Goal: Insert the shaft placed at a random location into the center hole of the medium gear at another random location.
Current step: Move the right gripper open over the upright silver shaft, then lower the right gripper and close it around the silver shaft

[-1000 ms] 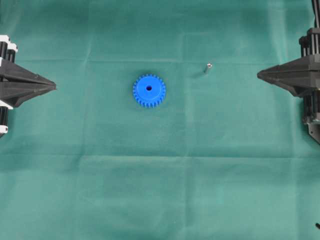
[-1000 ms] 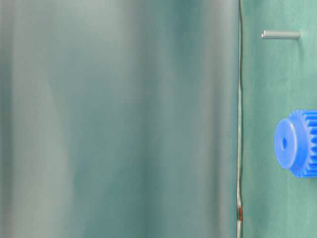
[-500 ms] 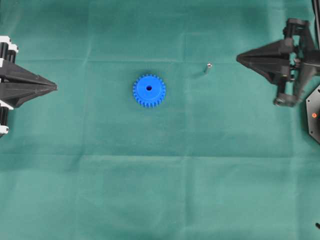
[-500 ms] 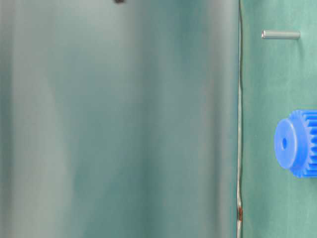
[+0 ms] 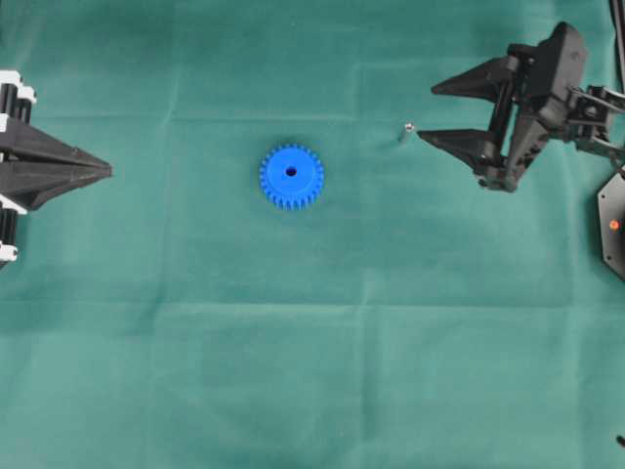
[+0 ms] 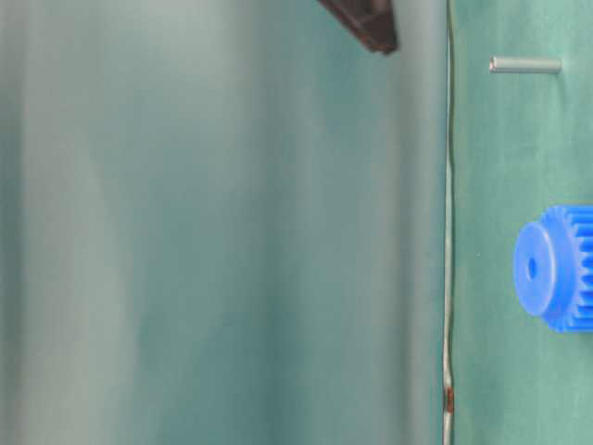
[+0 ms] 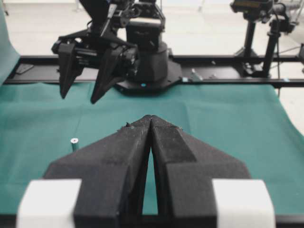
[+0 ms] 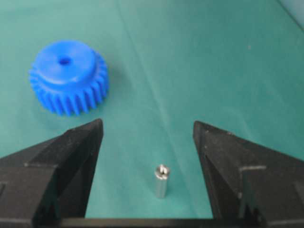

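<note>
The medium gear [image 5: 291, 177] is bright blue and lies flat on the green cloth, its center hole [image 5: 291, 172] facing up. The shaft [image 5: 407, 130], a tiny silvery pin, stands upright to the gear's right. My right gripper [image 5: 426, 112] is open, empty and raised above the cloth, just right of the shaft. In the right wrist view the shaft [image 8: 161, 181] shows between the spread jaws of the right gripper [image 8: 147, 124], untouched, with the gear [image 8: 69, 76] beyond at the left. My left gripper [image 5: 107, 172] is shut and empty at the far left; its tips [image 7: 150, 118] meet.
Green cloth [image 5: 312, 371] covers the whole table. The right arm's round black base [image 5: 613, 230] sits at the right edge. In the table-level view the shaft [image 6: 525, 65], the gear [image 6: 554, 267] and a black finger [image 6: 366, 20] show.
My right gripper has moved left to the shaft and opened its jaws. The left gripper, the gear and the shaft have not moved.
</note>
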